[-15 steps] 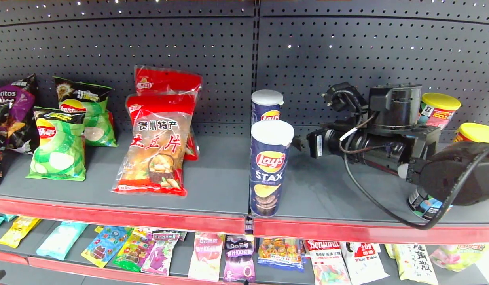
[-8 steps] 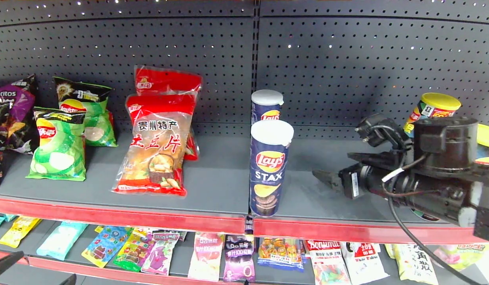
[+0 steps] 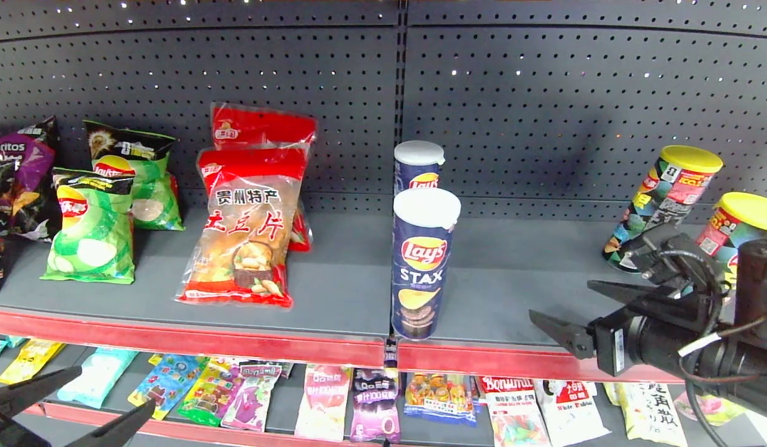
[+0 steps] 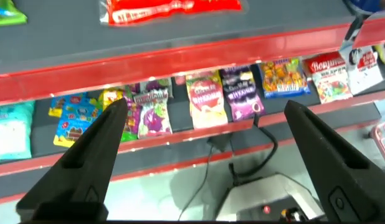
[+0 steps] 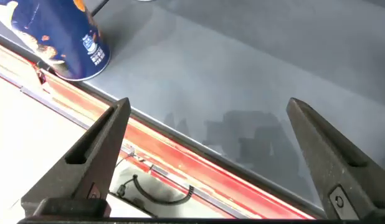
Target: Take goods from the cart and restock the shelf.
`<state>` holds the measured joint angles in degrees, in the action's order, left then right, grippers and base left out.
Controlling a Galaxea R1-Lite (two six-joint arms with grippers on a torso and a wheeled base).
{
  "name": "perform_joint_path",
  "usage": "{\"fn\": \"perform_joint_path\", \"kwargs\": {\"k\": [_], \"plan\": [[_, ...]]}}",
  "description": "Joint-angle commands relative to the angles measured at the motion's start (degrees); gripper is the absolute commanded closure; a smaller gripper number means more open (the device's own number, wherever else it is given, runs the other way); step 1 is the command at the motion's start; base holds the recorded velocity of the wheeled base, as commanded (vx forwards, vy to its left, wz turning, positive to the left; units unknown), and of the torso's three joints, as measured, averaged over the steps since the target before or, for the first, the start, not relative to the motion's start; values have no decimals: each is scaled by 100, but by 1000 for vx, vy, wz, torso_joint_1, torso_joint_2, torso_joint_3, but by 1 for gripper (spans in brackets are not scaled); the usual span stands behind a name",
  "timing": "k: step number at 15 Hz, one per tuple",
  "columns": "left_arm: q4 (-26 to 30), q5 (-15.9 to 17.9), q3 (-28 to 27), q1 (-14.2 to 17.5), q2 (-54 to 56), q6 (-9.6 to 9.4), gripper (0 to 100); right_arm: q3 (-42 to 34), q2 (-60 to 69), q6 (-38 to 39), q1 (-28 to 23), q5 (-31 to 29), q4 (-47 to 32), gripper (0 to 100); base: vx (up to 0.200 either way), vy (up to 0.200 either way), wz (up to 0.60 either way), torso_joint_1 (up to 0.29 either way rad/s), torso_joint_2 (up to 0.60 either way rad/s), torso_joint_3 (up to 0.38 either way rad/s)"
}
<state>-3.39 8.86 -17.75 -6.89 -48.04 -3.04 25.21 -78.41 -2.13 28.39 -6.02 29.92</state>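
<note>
Front blue can (image 3: 424, 261) standing on shelf (image 3: 514, 292), seemingly stocked. Right hand (image 3: 560, 301) and left hand (image 3: 113, 388) hanging released, holding nothing. Next cart pick likely pending.

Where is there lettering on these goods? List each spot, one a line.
Front blue can: large logo and word, legible.
Rear blue can: logo, partly hidden.
Front red bag: large characters.
Front green bag: logo.
Purple bag: word at top.
Yellow-lidded cans: too small.
Lower-shelf packets: mostly too small.
</note>
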Motion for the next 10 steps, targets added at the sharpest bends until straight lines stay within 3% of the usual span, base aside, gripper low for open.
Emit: {"fn": "perform_joint_path", "kwargs": {"k": [1,6,10], "plan": [[-109,10,-27,-14,-443,-4,0,-69,-8,29,26,5,-3,0,0,0,0,0,0,0],[-786,10,-71,-217,-1181,-4,0,-376,414,55,8,22,32,0,0,0,0,0,0,0],[-953,1,-44,-401,-1374,31,0,-526,537,38,26,22,32,0,0,0,0,0,0,0]]}}
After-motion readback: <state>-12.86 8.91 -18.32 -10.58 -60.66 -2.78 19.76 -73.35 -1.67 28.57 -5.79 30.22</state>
